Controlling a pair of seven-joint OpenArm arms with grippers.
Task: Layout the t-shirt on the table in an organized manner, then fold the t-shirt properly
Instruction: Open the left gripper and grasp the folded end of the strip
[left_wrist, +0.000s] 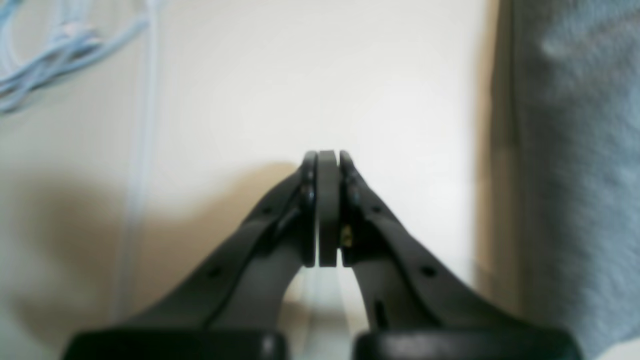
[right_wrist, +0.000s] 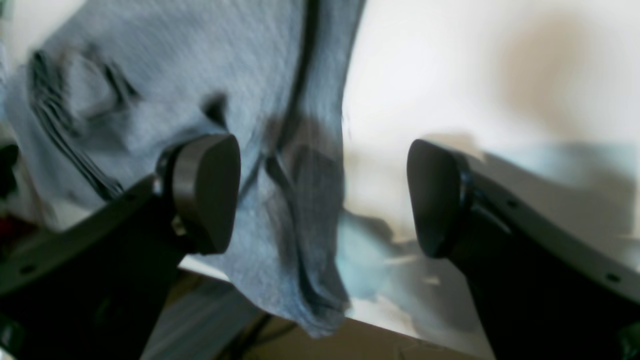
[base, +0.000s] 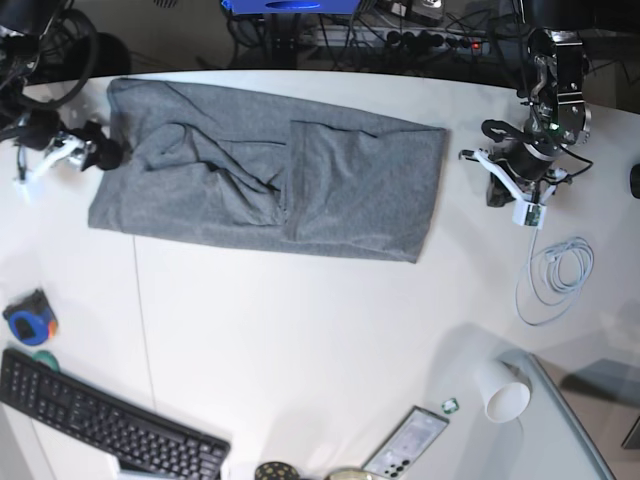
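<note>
The heather-grey t-shirt (base: 270, 175) lies across the far half of the white table (base: 300, 340), partly folded, with rumpled folds on its left half. At the shirt's left edge my right gripper (base: 106, 155) stands open; in the right wrist view its fingers (right_wrist: 205, 192) straddle the edge of the shirt (right_wrist: 200, 65) without clamping it. My left gripper (base: 505, 187) is just off the shirt's right edge. In the left wrist view it (left_wrist: 327, 160) is shut on nothing over bare table, with the shirt (left_wrist: 575, 150) along the right side.
A coiled white cable (base: 555, 275) lies near the left gripper and shows blurred in the left wrist view (left_wrist: 50, 55). A paper cup (base: 503, 390), a phone (base: 407, 442), a keyboard (base: 110, 425) and a blue tape measure (base: 30, 320) sit along the near side.
</note>
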